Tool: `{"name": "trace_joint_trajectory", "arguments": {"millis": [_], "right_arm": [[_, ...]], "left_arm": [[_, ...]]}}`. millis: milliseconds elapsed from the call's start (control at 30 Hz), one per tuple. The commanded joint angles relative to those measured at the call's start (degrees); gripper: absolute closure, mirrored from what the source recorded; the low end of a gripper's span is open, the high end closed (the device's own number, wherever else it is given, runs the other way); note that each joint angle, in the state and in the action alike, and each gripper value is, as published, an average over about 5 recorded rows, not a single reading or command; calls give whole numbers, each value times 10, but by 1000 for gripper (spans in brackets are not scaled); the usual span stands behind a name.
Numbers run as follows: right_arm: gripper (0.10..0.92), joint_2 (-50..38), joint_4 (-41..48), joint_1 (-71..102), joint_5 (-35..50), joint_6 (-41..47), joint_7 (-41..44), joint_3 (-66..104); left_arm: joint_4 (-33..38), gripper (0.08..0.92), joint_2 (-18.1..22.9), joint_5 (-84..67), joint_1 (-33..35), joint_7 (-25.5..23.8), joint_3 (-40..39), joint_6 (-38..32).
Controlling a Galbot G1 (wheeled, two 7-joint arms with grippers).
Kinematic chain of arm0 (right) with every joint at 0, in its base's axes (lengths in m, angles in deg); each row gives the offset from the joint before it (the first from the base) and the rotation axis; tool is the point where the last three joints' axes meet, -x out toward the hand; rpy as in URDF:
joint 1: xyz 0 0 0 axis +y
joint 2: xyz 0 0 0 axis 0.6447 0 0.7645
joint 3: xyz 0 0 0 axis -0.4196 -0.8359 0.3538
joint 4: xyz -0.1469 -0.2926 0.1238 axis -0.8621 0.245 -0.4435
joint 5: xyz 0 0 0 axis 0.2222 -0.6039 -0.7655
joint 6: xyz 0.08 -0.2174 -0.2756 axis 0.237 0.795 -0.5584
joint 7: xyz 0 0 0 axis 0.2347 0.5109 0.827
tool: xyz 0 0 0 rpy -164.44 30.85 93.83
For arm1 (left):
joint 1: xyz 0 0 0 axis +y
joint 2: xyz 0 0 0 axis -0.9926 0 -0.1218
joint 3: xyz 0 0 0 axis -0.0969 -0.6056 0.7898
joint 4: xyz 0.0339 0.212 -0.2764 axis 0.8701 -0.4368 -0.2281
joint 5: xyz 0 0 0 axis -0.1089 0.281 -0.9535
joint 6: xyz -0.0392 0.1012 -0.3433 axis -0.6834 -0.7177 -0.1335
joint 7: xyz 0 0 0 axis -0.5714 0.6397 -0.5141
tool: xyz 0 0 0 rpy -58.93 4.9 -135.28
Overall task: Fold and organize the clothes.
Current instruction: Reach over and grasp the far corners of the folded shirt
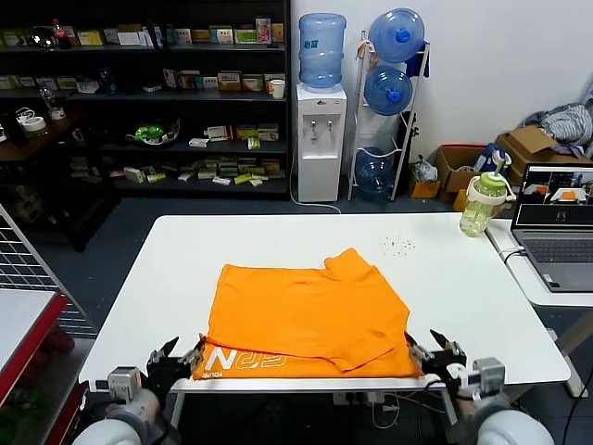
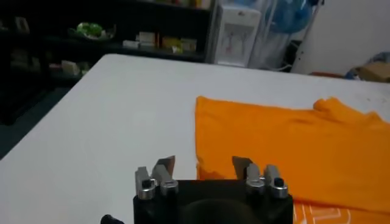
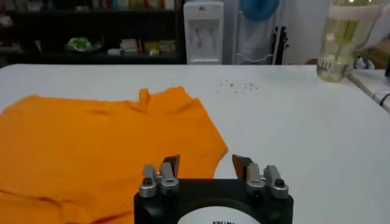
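Observation:
The bright orange T-shirt (image 1: 310, 315) lies partly folded on the white table (image 1: 463, 297), its near hem showing white lettering (image 1: 255, 360). My left gripper (image 1: 176, 355) is open at the shirt's near left corner, at the table's front edge. In the left wrist view the shirt (image 2: 292, 140) lies just beyond the open gripper (image 2: 203, 163). My right gripper (image 1: 435, 350) is open at the shirt's near right corner. In the right wrist view the shirt (image 3: 103, 140) lies ahead of the open gripper (image 3: 206, 161). Neither holds anything.
A green-lidded bottle (image 1: 484, 204) stands at the table's far right corner. A laptop (image 1: 556, 227) sits on a side table at the right. A red-edged rack (image 1: 28, 324) stands at the left. Shelves, a water dispenser (image 1: 321, 139) and boxes stand behind.

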Motion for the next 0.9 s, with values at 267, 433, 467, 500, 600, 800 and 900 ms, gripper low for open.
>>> {"name": "trace_joint_trajectory", "arguments": {"millis": [267,433,467,500,600,800,900], "right_arm": [[203,95,365,-449,31,27,-4,-211],[203,128,449,-485,17,46,24,-232],[203,134,462,-489,13,50,29,-234],[203,139,473,-493,9,54,35,-236],[203,154,507,-505,-2,66,52,-240],[203,173,546,-513,-18,84,67,-242],[203,175,549,-510,-19,94,69,-242]], "left_arm": [[-346,178,66,-41,-422,-64,-192,-4],[-467,177,94,-44,-496,-105,-236,20],[-483,177,99,-42,-505,-111,-241,23],[-496,177,103,-41,-513,-115,-244,26],[-524,177,113,-35,-531,-120,-251,32],[-531,177,115,-28,-541,-121,-265,47],[-529,177,115,-29,-541,-119,-266,53]]}}
